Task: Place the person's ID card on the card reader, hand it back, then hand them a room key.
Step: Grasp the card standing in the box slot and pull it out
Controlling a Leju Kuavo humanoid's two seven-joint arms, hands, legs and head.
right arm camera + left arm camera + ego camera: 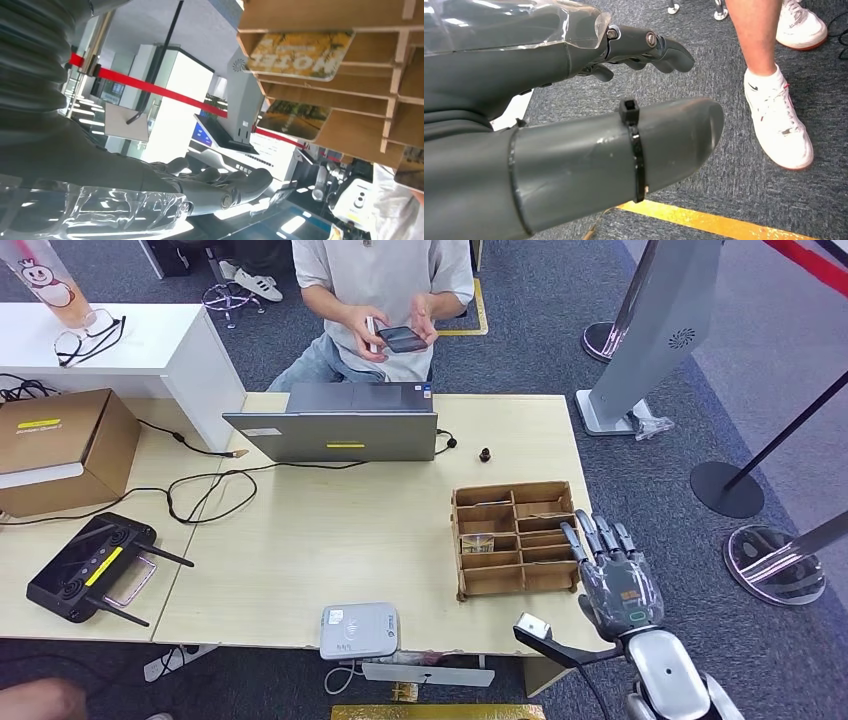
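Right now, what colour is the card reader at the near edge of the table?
Light grey, nearly white: the card reader shows best in the head view.

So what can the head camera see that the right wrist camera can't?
Only the head view shows the whole wooden table, the laptop, the white card reader at the near edge, the black controller and the person holding a phone. Only the right wrist view shows the room key cards up close in their slots. Both show the wooden key rack and the right robot hand, fingers spread and holding nothing.
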